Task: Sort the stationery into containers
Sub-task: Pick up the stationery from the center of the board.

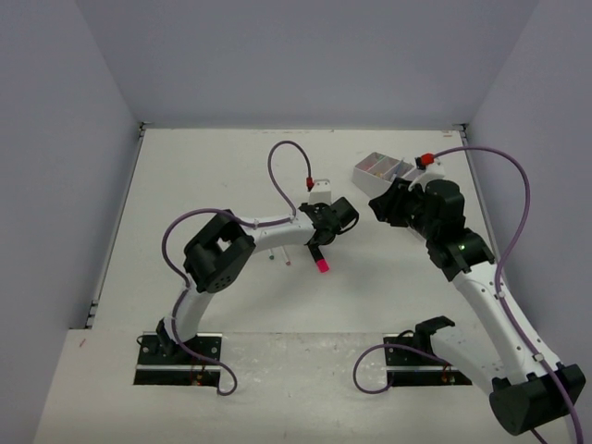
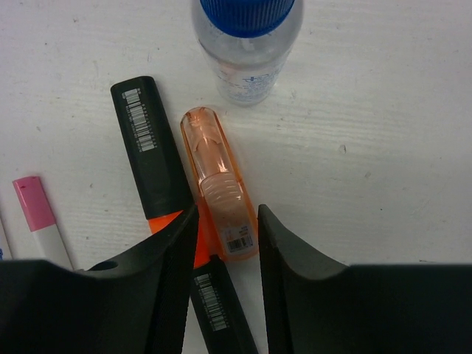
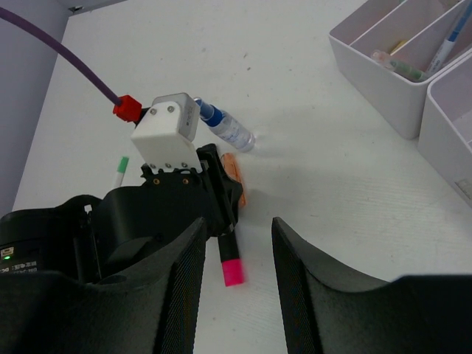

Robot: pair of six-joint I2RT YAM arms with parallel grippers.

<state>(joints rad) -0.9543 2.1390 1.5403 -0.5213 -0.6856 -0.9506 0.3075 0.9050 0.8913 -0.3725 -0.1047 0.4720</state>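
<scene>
Two grippers work over the white table, and five loose pieces of stationery can be counted. The left wrist view shows four of them close up: one clear bottle with a blue cap, one black marker with an orange band, one translucent orange tube lying just beside that marker, and one white pen with a pink cap at the left edge. The left gripper straddles the near end of the orange tube with a finger on either side, but I cannot tell whether it is clamping it. The right wrist view adds what that close view misses: the marker's pink end, one white pen with a green cap beyond the left arm, and the white rectangular organizer of open-top compartments at the far right, holding one pastel highlighter and one blue pen. The right gripper hangs released, with nothing between its fingers. Only the top view shows both arms at once, with the organizer near the table's far right.
</scene>
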